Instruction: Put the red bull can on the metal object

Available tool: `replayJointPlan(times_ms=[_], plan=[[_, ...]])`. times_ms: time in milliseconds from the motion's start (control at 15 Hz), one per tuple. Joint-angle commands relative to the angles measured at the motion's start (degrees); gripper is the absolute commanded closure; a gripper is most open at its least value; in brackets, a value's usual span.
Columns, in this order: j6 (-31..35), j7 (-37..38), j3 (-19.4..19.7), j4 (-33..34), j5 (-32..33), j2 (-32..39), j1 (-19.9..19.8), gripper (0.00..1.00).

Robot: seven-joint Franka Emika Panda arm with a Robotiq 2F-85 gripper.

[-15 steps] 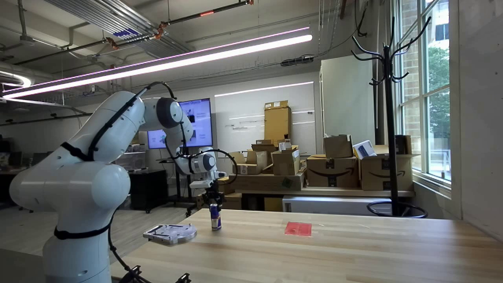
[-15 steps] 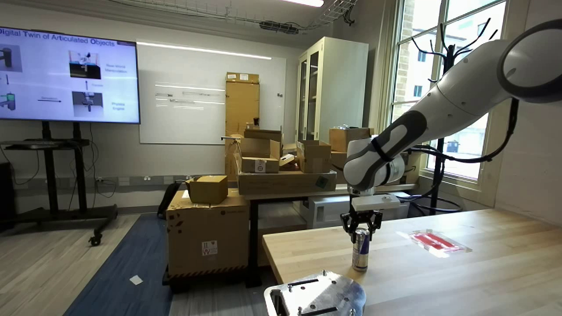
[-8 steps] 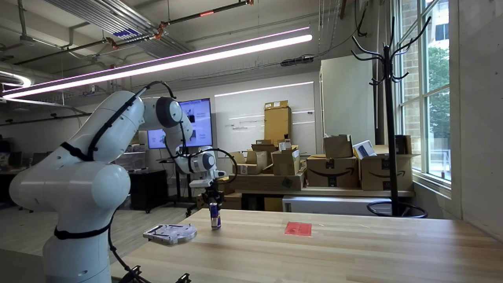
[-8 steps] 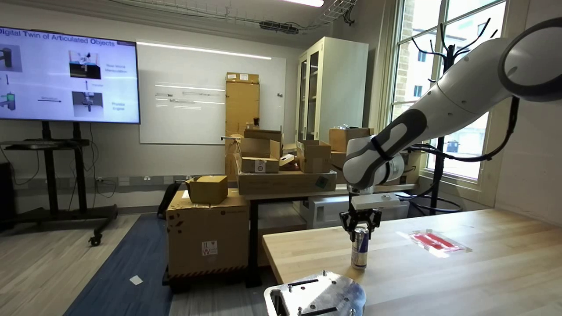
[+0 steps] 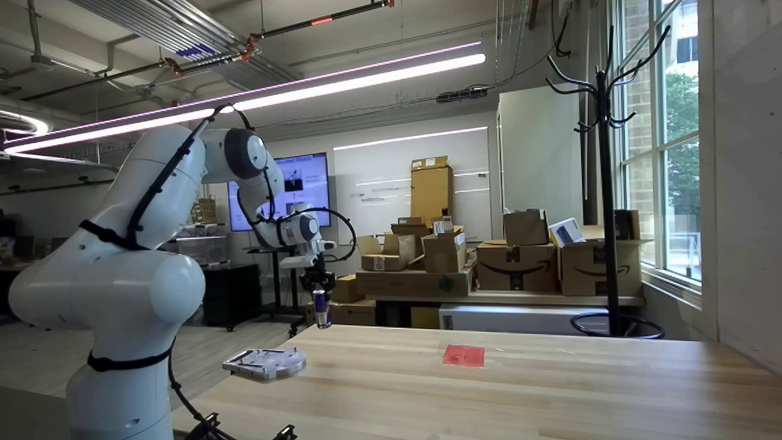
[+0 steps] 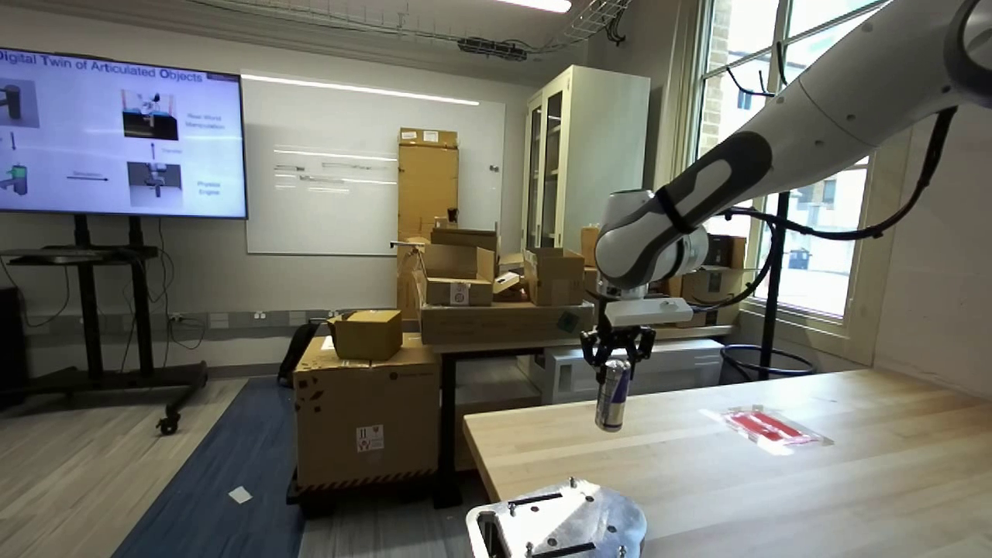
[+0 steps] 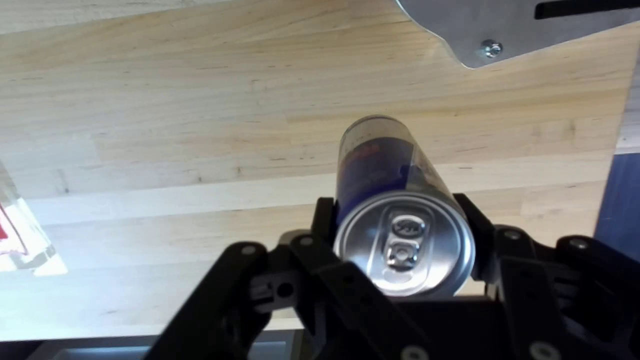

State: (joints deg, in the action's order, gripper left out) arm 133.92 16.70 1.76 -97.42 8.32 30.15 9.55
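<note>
The red bull can, slim and dark blue with silver, hangs in my gripper above the wooden table in both exterior views. It leans slightly. My gripper is shut around the can's upper part. In the wrist view the can's silver lid sits between the two black fingers of the gripper. The metal object, a low silvery plate with slots and screws, lies at the table's edge in both exterior views. Its edge shows at the top right of the wrist view. The can is apart from it.
A flat red item is taped on the wooden table. A cable and black clamps are near the robot's base. Cardboard boxes stand on a bench behind the table. A black coat rack stands by the window.
The gripper has risen with the can, lifting it off the table. The arm has also shifted slightly left in both exterior views, and the can now leans. The metal object has not moved.
</note>
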Motion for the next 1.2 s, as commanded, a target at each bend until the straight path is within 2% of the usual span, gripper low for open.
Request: replayJointPlan(times_ms=[0, 600, 1133], plan=[[-1.20, 0.57, -0.52, -3.65, 1.46, -4.74, 2.14, 0.66], [-1.90, 2.36, -3.61, -9.98, 5.97, -4.59, 10.31, 0.66], [-0.74, 1.89, -4.53, -13.57, 6.45, -3.95, 11.44, 0.66]])
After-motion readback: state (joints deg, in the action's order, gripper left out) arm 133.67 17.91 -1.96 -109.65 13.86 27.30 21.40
